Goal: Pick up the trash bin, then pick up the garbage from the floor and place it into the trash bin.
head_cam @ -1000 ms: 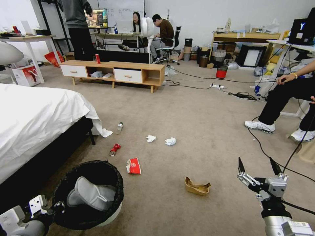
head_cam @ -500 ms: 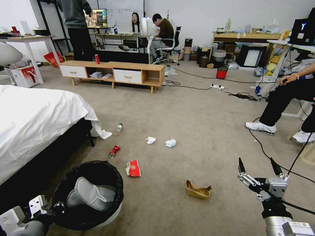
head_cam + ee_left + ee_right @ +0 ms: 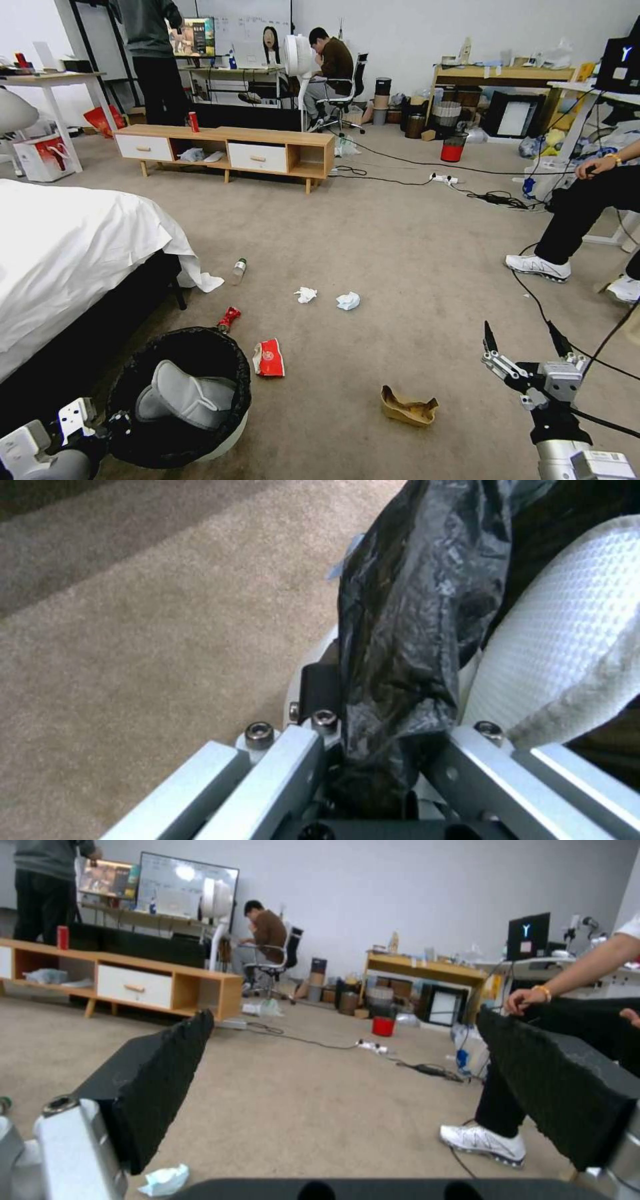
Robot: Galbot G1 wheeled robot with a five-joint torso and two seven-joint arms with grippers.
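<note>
Two grippers: the left gripper [image 3: 110, 421], jaws pinched on the rim and bag of the trash bin [image 3: 179, 395], carries it low; the right gripper [image 3: 523, 340] hangs with jaws spread. Left of these jaws lies a cardboard tray [image 3: 409, 407]: likely light, crushable, best taken by a raised edge.
</note>
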